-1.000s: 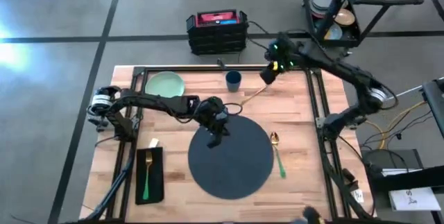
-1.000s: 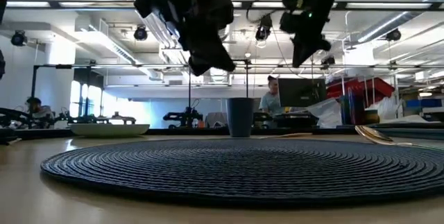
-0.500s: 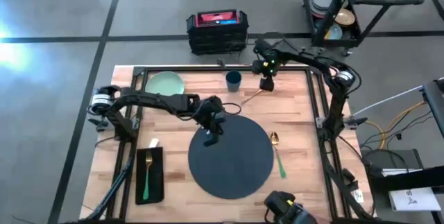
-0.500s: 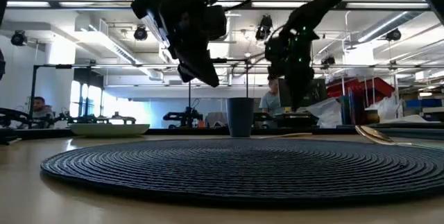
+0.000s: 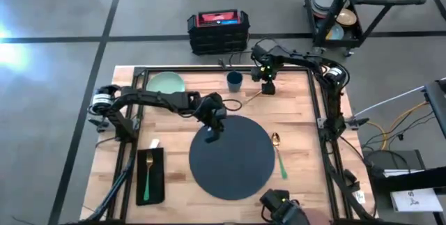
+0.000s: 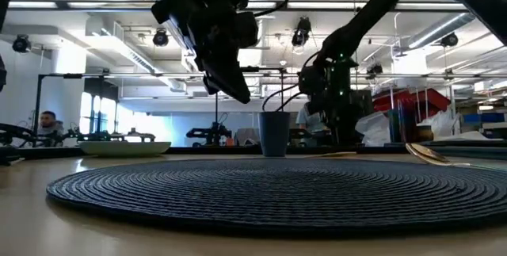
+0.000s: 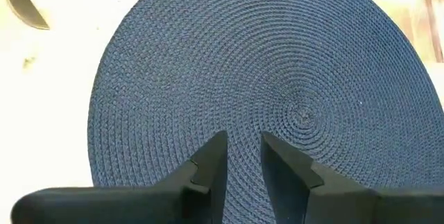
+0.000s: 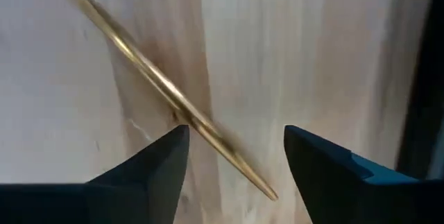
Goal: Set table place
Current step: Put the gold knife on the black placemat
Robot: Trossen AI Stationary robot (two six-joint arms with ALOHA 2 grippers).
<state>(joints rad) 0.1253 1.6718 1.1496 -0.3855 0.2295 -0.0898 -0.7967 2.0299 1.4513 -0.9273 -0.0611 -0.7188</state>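
High view showed the right gripper (image 5: 267,88) had already been hovering close by and had lowered a little over the gold knife (image 5: 252,97) lying just beside the cup (image 5: 234,80). Its wrist view put the knife's slim end (image 8: 166,92) between the two fingers, jaws wide apart and not yet touching it, so a pickup looked close. The left gripper (image 5: 211,136) had barely moved; it hung over the mat's (image 5: 233,157) far left edge, jaws nearly together with a narrow gap and holding nothing. The rest of the setting lay scattered: plate (image 5: 166,83) at the far left of the table (image 5: 296,183), napkin (image 5: 150,176) with a fork (image 5: 148,173) on it near the left front, spoon (image 5: 278,154) just off the mat's right edge. Nothing sat on the mat, so I judged the task early, with the knife the next piece to be moved.
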